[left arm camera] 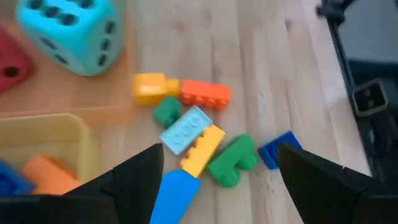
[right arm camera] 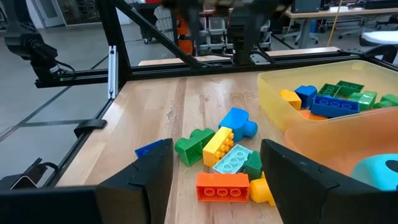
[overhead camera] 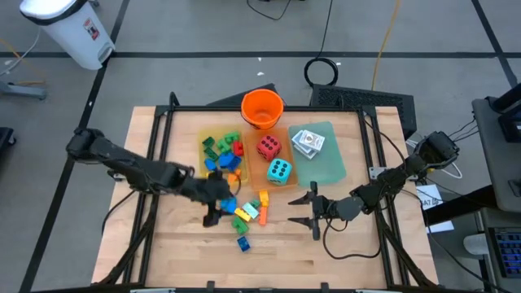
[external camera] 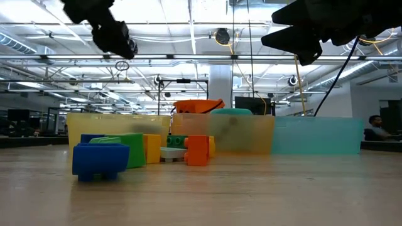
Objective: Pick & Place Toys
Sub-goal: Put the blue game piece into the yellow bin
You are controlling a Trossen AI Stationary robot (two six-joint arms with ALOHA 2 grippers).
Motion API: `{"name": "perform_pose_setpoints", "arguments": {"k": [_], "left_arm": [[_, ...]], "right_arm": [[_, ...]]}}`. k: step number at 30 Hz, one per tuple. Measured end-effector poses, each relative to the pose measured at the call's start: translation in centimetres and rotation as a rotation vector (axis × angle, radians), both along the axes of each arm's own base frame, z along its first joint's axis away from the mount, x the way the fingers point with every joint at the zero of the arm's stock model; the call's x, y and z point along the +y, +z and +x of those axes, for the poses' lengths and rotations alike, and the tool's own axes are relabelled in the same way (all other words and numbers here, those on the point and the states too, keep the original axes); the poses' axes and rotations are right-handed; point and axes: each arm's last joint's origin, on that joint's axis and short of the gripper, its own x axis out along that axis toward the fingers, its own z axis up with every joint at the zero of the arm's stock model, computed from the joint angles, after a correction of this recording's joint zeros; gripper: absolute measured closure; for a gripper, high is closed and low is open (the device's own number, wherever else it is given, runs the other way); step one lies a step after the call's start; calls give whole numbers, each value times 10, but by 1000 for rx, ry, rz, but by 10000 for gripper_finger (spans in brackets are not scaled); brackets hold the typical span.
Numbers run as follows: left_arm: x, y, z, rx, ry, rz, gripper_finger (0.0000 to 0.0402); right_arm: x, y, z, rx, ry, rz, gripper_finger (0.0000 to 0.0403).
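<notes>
We note a teal die (overhead camera: 279, 171) with dark pips, a red die (overhead camera: 269, 146), an orange bucket (overhead camera: 261, 108), and an orange brick (left arm camera: 206, 94) at frame centre.

Two dice (overhead camera: 274, 159), three trays (overhead camera: 330, 163)

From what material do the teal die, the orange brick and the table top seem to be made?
Teal die: probably soft foam; matte skin, rounded corners, dark sunken pips.
Orange brick: likely hard moulded plastic; smooth, slightly glossy, with crisp round studs.
Table top: looks like pale wooden planks; straight seams and grain lines show, the finish dull rather than shiny.
</notes>
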Motion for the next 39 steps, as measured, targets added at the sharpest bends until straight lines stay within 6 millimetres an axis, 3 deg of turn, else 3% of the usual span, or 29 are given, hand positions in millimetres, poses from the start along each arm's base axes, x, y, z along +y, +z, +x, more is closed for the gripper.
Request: {"name": "perform_pose_setpoints", "arguments": {"k": [8,19,29,39], "left_arm": [[-32,-48,13,139,-99,268,106],[-37,-100,26,307,-24,345,146],[-34,-109,30,298,72,456,192],[-36,-109,29,309,9,456,246]], "right_arm": [[0,0,0,0,-1,4,193],[0,0,0,0,0,5,193],[0,0,0,0,0,5,193],[0,0,0,0,-1,4,193]]}}
